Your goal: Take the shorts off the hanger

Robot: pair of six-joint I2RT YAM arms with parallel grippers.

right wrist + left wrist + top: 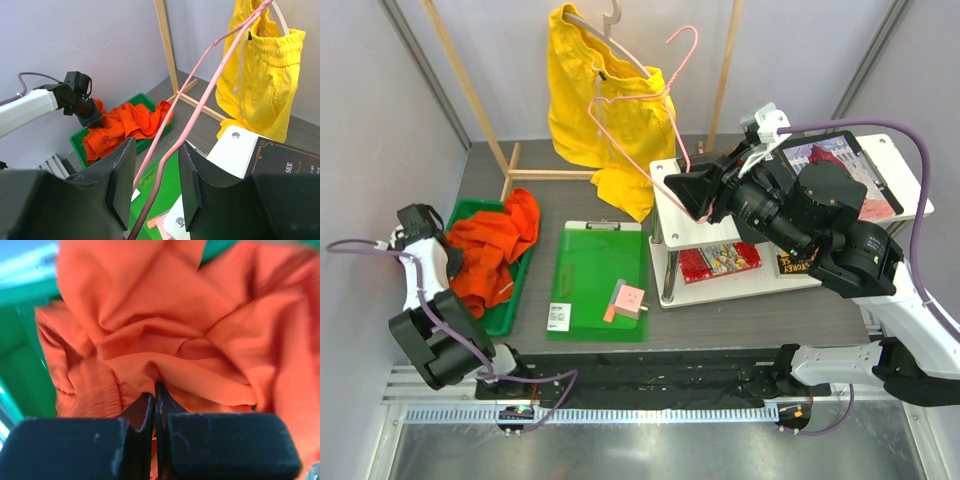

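The yellow shorts (590,100) (265,75) hang on a pale hanger (611,22) at the back. The orange shorts (490,250) (165,330) (125,125) lie crumpled in a green bin (470,210). My left gripper (432,238) (155,390) (91,118) is at the pile's left edge. Its jaws are shut, and a fold of orange cloth runs into their tips. My right gripper (698,192) (156,145) is above the white shelf. It holds a bare pink hanger (200,106) up at a slant, with the two wires wedged between its part-closed jaws.
A green clipboard (595,280) with a pink note (628,298) lies in the middle of the table. A white two-tier shelf (685,285) at the right carries books (720,260). Wooden rack poles (470,90) (725,70) rise at the back.
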